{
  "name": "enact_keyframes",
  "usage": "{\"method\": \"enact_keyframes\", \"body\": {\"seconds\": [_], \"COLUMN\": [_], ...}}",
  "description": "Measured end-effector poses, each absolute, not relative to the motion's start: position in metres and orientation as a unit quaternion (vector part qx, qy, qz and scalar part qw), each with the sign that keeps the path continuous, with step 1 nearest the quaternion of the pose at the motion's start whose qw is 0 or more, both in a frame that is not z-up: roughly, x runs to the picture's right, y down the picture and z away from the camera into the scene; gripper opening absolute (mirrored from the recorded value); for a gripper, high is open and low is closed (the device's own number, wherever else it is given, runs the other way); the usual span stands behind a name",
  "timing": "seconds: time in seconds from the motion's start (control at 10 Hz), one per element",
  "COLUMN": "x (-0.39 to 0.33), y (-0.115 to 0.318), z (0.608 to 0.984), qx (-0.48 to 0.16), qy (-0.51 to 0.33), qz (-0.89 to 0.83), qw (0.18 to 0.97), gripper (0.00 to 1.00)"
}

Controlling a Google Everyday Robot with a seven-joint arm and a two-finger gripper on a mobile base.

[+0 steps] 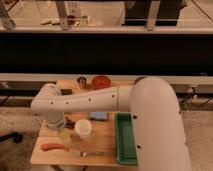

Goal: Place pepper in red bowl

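The pepper (54, 147) is a long red-orange piece lying flat near the front left corner of the wooden table (107, 142). The red bowl (101, 81) stands at the back of the table, near the middle. My white arm reaches across the table from the right and bends down at the left. My gripper (58, 126) points down at the table's left side, just behind the pepper and left of the white cup (83, 128). It is far from the red bowl.
A small metal cup (81, 80) stands left of the red bowl. A purple bowl (139, 79) peeks from behind my arm at the back right. A green tray (126, 141) fills the right front. A fork (95, 153) lies at the front; a small dark red lump (70, 121) and a blue item (98, 116) sit mid-table.
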State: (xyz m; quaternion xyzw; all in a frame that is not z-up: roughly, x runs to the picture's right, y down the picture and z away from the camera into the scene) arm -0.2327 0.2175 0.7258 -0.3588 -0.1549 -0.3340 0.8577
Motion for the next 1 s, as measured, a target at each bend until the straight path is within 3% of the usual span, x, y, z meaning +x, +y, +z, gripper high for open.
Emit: {"method": "enact_keyframes", "body": {"seconds": [1.0], "x": [-0.228], "y": [0.239], "z": [0.738], "qx": [-0.37], "qy": [-0.159], "qz": [-0.173], "qw": [0.899], "gripper": [0.8]}}
